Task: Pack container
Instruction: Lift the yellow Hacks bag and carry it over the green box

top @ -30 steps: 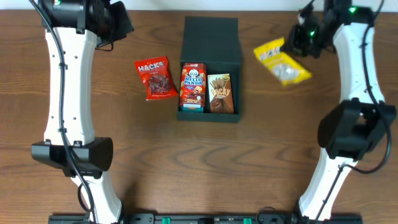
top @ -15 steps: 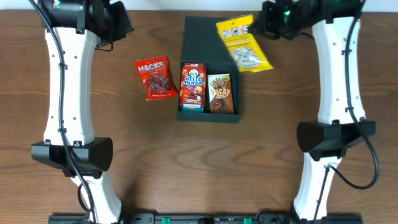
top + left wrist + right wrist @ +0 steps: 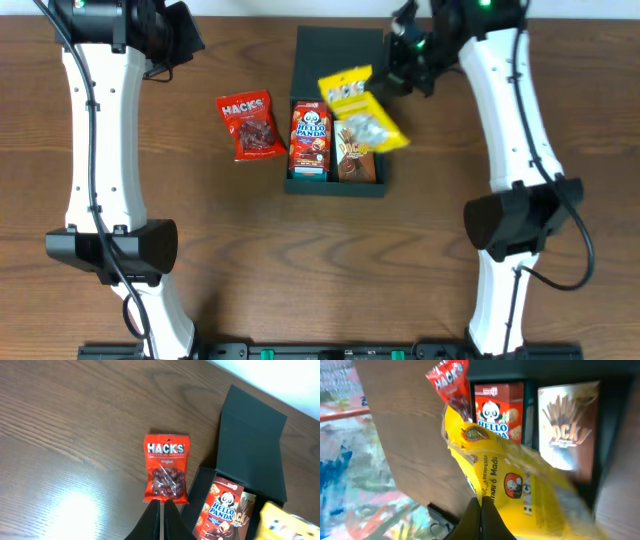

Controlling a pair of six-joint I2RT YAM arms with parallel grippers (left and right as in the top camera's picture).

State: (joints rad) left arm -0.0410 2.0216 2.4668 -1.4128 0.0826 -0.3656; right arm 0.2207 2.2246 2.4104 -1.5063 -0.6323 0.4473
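The dark teal-green container (image 3: pixel 337 60) lies open at the table's middle, its lid flipped back. Inside it lie a red Hello Panda box (image 3: pixel 311 138) and a brown Pocky box (image 3: pixel 353 152). My right gripper (image 3: pixel 395 72) is shut on a yellow Hacks bag (image 3: pixel 358 112) and holds it hanging over the container's right side, above the Pocky box. The bag fills the right wrist view (image 3: pixel 520 485), pinched at its edge by the fingers (image 3: pixel 480 510). My left gripper (image 3: pixel 161 510) is shut and empty, high above the table, just short of a red Hacks bag (image 3: pixel 165 473).
The red Hacks bag (image 3: pixel 250 125) lies flat on the brown wooden table (image 3: pixel 97 320) just left of the container. Both arm bases stand near the front edge.
My right arm has carried the yellow Hacks bag left and forward, from the right of the container to above its right compartment. The left arm has barely moved.
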